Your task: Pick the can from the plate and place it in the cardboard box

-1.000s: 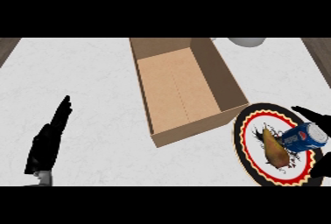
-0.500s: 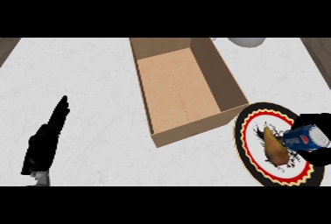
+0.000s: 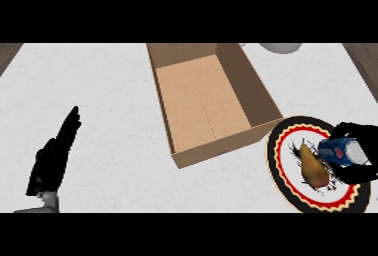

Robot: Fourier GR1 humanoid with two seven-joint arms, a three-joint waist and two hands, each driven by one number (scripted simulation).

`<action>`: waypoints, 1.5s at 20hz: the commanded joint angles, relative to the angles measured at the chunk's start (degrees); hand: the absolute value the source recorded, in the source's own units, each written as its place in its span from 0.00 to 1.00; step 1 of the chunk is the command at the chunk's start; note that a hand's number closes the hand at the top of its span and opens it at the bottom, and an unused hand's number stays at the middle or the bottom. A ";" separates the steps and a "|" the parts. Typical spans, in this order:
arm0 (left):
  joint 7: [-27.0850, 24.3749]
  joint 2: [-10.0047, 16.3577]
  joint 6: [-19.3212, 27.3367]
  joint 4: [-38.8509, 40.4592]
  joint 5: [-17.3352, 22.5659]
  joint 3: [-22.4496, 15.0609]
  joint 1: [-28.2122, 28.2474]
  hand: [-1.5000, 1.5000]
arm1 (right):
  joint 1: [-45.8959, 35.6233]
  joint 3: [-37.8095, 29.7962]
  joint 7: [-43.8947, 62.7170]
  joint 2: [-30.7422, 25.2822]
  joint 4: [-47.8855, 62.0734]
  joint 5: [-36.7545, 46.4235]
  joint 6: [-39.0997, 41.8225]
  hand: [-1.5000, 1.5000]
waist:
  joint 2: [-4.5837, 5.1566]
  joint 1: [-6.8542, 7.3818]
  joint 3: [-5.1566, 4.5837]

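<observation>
A blue can (image 3: 341, 151) lies on its side on a round plate (image 3: 289, 176) with a black, red and yellow patterned rim, at the right of the head view. My right hand (image 3: 356, 171) is curled round the can, fingers above and below it. A brownish pear-shaped thing (image 3: 314, 171) lies on the plate just left of the can. The open cardboard box (image 3: 203, 100) stands in the middle, empty, its near right corner touching the plate's rim. My left hand (image 3: 53, 157) rests at the lower left, fingers straight and pointing up, holding nothing.
A pale grey round object (image 3: 279, 47) shows at the top edge right of the box. Dark wood edges (image 3: 365, 57) border the white counter (image 3: 103, 100) at both top corners.
My right hand has come further onto the plate and its fingers have curled round the can. The can has shifted slightly. The left hand has stayed still.
</observation>
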 commanded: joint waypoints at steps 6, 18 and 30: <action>-2.23 0.48 -0.36 2.85 0.41 1.42 -1.01 0.50 | 6.14 9.89 28.01 12.74 -20.56 17.20 -3.24 1.00 | -0.05 -0.36 -0.05; 0.13 -1.08 -0.45 -0.07 -0.32 -0.30 -0.14 0.50 | -2.61 10.30 24.79 20.54 -39.64 3.87 -3.33 1.00 | -0.12 0.37 0.08; 0.51 -1.55 0.22 2.01 -1.46 0.60 -2.74 0.50 | -32.04 13.38 37.20 26.17 -23.11 4.60 -1.93 1.00 | 0.12 0.54 0.03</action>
